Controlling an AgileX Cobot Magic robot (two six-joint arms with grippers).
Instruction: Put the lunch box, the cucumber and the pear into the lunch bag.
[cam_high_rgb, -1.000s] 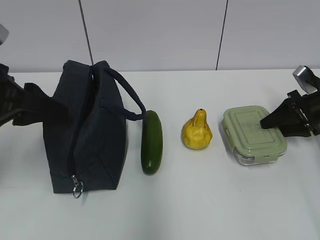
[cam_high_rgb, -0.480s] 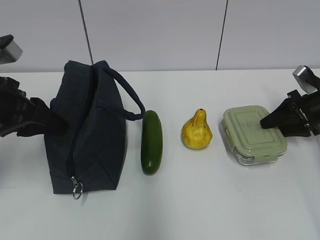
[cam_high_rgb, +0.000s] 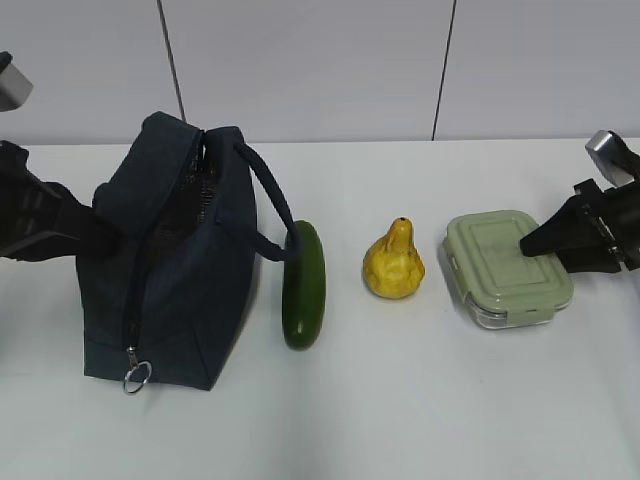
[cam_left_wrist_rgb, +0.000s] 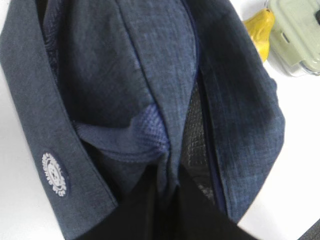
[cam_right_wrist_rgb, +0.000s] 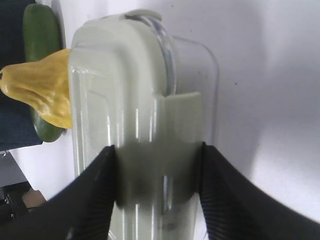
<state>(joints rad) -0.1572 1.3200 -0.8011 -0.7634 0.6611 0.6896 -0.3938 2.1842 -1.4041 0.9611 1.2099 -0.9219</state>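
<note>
A white table holds four items in a row before a pale panelled wall. The lunch bag, dark navy, sits at 9 o'clock from the cucumber, its zip parted at the top and a metal ring pull hanging at its near end. One loop handle arches over to touch the cucumber's far end. The left gripper presses into the bag's left side, its jaws clenched on a fold of the navy fabric; in the wrist view the cloth bunches between the black fingers, with a white round logo on the handle strap beside them. The pear, yellow and lumpy, stands at 3 o'clock from the cucumber, apart from it. Just beyond, at 3 o'clock again, lies the lunch box with its sage-green lid. The right gripper straddles the box's right end, jaws spread to either side of the lid's latch, pads alongside it; they are squeezing the box. Nothing lies between bag mouth and food.
</note>
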